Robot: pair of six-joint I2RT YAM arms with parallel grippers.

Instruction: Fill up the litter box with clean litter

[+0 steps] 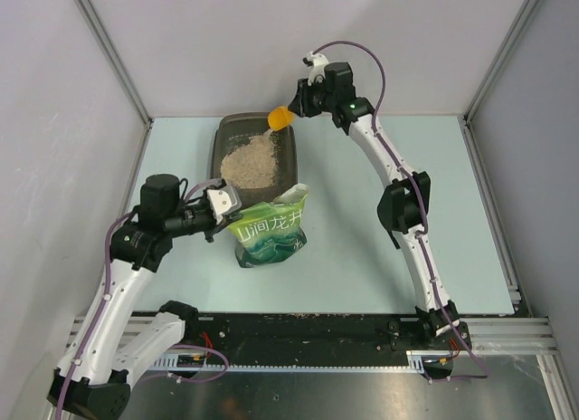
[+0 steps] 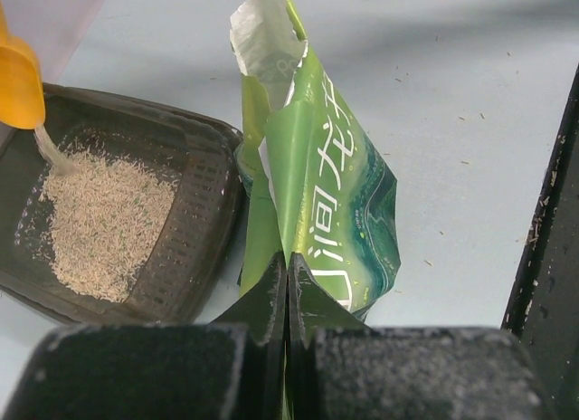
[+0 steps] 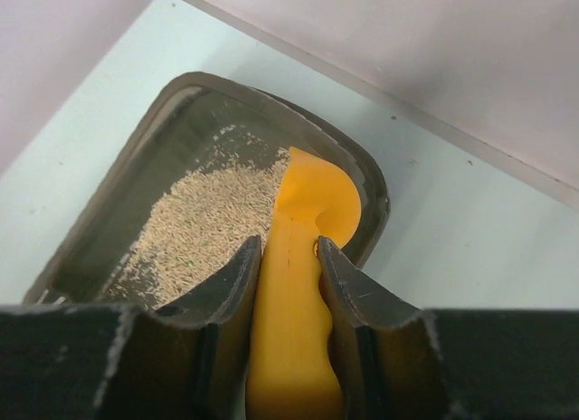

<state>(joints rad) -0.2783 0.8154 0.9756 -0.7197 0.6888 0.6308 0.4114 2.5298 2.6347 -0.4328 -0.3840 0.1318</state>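
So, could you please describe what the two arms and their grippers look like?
Both the left arm and right arm have white links with black joint housings, and a purple cable runs along each. A small green light glows near the right wrist. The fingers are dark, tapered wedges with scuffed edges.

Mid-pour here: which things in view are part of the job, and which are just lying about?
In the job: litter box, clean litter, orange scoop in right gripper, green pouch pinched by left gripper.
Lying about: stray granules on the table.
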